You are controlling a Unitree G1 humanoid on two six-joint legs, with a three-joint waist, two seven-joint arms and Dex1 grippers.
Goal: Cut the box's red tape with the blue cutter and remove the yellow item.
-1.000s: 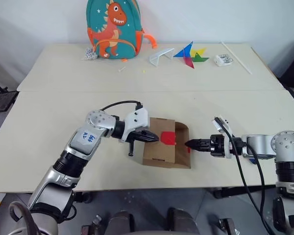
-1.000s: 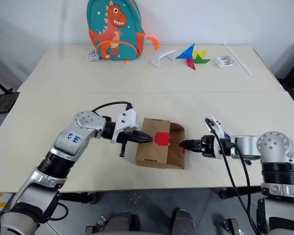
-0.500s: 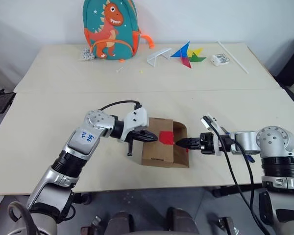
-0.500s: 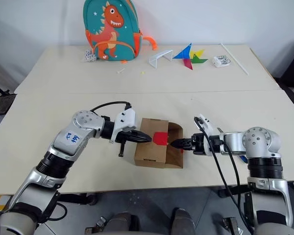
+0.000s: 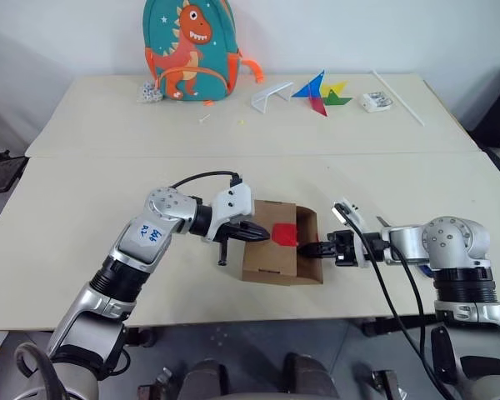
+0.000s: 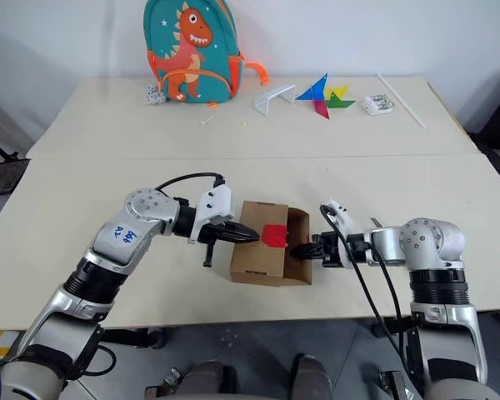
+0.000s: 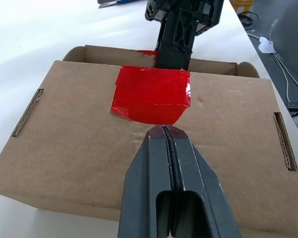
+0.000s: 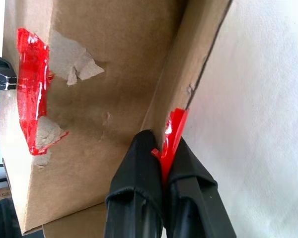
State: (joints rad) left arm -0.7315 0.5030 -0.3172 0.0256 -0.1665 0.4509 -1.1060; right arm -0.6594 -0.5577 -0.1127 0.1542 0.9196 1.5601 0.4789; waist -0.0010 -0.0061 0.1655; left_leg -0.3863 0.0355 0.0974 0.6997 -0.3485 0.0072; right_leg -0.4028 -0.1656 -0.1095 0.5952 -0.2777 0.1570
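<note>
Cardboard is what both arms are working around: the box (image 5: 279,252) sits near the front edge of the cream table (image 5: 83,217), one flap already folded outward on its right side, so its right end stands open.

On the left, the left gripper (image 5: 262,235) rests on the box's closed top with its two black fingers pressed together and nothing between them. In the left wrist view the fingertips (image 7: 165,136) sit on the cardboard just short of the red tape (image 7: 151,94), likely to pin the carton down so it cannot slide while the other arm pulls.

On the right, the right gripper (image 5: 310,249) meets the edge of the open flap. Its wrist view shows the pads (image 8: 139,158) pinching a loose tail of the red tape at that flap's edge, beside patches where the cardboard's surface is torn. My reading is that the tape seam is already parted and this grip is meant to peel or swing the flap wider.

Of the box's inside, only bare brown wall shows in the wrist views; the yellow item I cannot make out, so it is presumably deeper within. Nor can I pick out the blue cutter with any certainty.

Well behind, by the far edge, stand a dinosaur backpack (image 5: 190,50) and a coloured pinwheel (image 5: 323,90).
</note>
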